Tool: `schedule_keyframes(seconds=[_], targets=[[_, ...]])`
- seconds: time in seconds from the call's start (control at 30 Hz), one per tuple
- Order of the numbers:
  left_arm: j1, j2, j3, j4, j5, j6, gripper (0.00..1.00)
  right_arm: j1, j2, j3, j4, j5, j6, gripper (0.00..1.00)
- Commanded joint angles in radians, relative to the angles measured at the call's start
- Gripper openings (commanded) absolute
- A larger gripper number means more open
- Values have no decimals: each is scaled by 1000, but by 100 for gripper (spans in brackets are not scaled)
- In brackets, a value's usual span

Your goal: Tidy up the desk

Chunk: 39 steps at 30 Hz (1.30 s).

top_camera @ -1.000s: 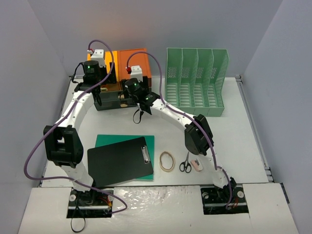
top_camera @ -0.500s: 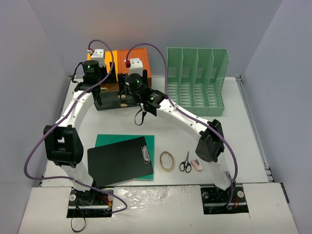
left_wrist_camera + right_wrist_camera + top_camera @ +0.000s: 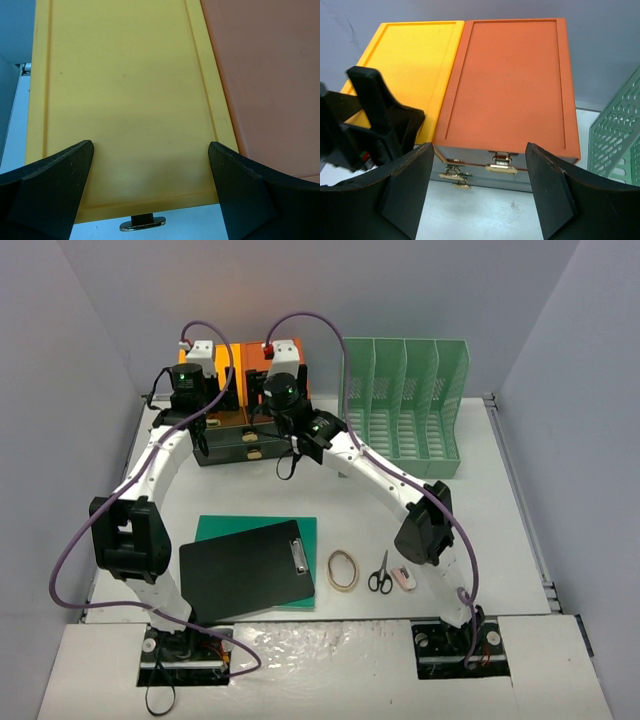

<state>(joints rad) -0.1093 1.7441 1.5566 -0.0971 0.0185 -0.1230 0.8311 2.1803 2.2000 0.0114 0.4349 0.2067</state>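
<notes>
Both the left gripper (image 3: 150,150) and the right gripper (image 3: 480,150) are held wide open with nothing between the fingers. The former is poised over the yellow drawer unit (image 3: 125,90), the latter at the orange drawer unit (image 3: 510,75). The desk (image 3: 480,530) is spread beneath both arms, enclosed by grey walls (image 3: 580,390), with these units at its far left.

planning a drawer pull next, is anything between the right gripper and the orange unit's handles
Nothing visible does. The open right gripper faces the orange unit, and its handles show in the gap between the jaws. The left gripper hangs off to the side, over the yellow unit.
</notes>
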Motion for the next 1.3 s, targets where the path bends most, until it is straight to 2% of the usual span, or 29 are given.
schedule_keyframes(seconds=[0.0, 0.3, 0.53, 1.27], targets=[[2, 16, -66, -216, -9, 14, 97, -48, 75, 107, 91, -10, -18, 71], [0, 5, -76, -208, -34, 13, 97, -122, 176, 173, 186, -27, -29, 70], [0, 6, -76, -226, -34, 1, 97, -147, 226, 202, 195, -64, -22, 70], [-6, -160, -101, -373, -70, -80, 97, -159, 208, 108, 122, -125, 41, 71]])
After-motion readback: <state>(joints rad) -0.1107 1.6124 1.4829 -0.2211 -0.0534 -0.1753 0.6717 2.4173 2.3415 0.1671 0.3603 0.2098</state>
